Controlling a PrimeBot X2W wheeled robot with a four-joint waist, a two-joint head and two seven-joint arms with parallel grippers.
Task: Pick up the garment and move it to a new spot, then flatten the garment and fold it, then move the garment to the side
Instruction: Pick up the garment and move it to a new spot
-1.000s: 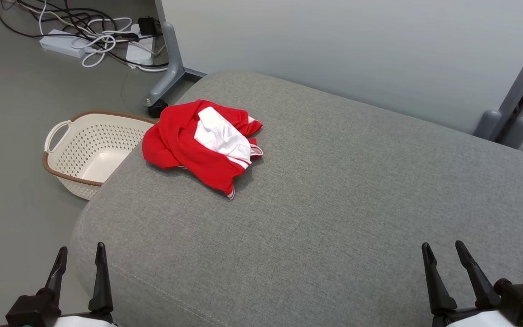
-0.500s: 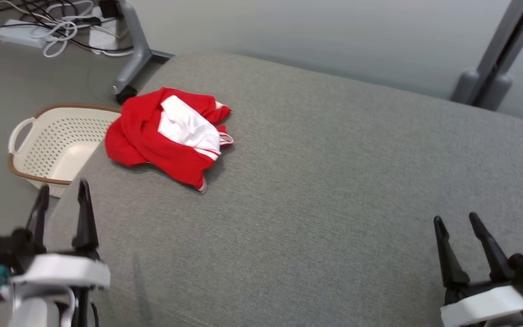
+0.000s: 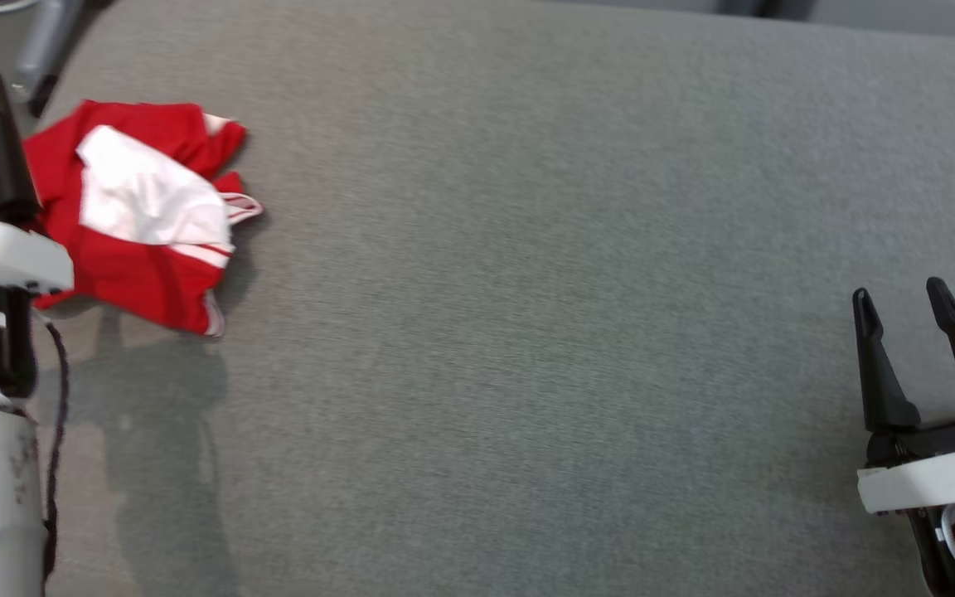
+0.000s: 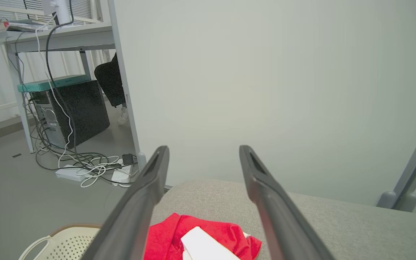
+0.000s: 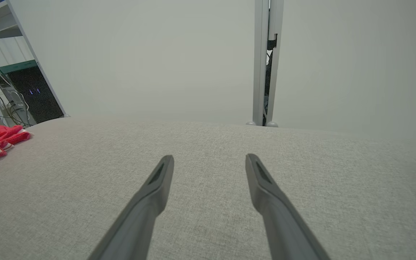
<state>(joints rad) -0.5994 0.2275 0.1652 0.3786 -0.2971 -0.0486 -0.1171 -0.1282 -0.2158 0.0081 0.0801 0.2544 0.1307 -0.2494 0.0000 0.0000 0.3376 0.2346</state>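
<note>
Directly ahead of the spread left fingers (image 4: pixel 146 195), crumpled garment (image 4: pixel 208 234) on cushion (image 3: pixel 527 290).

Grey fabric cushion (image 3: pixel 527 290) spans head view; rounded far edge near pale panel (image 4: pixel 265 90). Cream perforated basket (image 4: pixel 60 245), brown rim, on floor (image 4: pixel 5 195) beside cushion corner. White power strip (image 4: pixel 69 172) in tangle of black and white cables (image 4: pixel 89 164) near panel's foot. Black PC tower (image 4: pixel 78 110) under desk (image 4: pixel 49 38), teal board (image 4: pixel 52 82) on top. Person's dark leg (image 4: pixel 108 77) and white shoe (image 4: pixel 123 116) behind panel edge. Grey post (image 5: pixel 267 61) between panels in right wrist view.
</note>
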